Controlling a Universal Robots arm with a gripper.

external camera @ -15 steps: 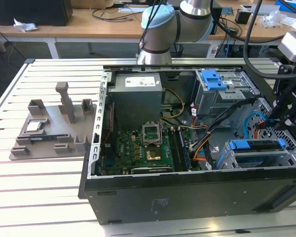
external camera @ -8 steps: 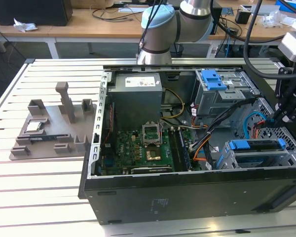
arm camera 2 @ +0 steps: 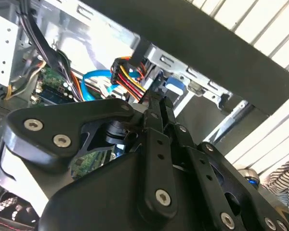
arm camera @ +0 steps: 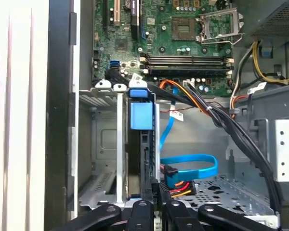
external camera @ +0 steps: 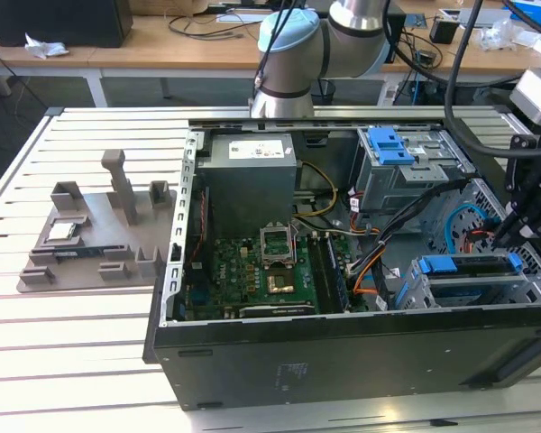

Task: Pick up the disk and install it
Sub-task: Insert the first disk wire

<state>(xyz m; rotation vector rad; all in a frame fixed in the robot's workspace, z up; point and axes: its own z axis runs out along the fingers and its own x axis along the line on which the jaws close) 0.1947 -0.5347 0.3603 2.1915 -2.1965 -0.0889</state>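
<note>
An open computer case [external camera: 343, 356] lies on its side on a slatted white table [external camera: 72, 343], its green motherboard [external camera: 252, 271] facing up. A grey power-supply box [external camera: 250, 185] sits toward the far wall of the case. At the exterior view's right, the robot arm's dark end effector [external camera: 514, 225] reaches down into the case, just above a metal drive cage [external camera: 473, 289].

The disk [external camera: 464, 265] stands on edge in that cage, its blue plastic rail showing along the top. In the first wrist view the disk [arm camera: 138, 144] appears as a narrow dark slab with a blue handle tab, slotted between the cage's metal walls, and the end effector [arm camera: 156, 192] has its black fingers [arm camera: 148, 190] closed against the disk's near end. In the second wrist view the end effector [arm camera 2: 156, 103] shows its fingers drawn close together, pointing toward the cage.

A blue data cable [arm camera: 188, 168] and a bundle of red, yellow and black wires [arm camera 2: 130, 79] lie beside the cage. On the table at the exterior view's left rests a grey fixture tray [external camera: 99, 239] holding a small square silver chip [external camera: 61, 231]
</note>
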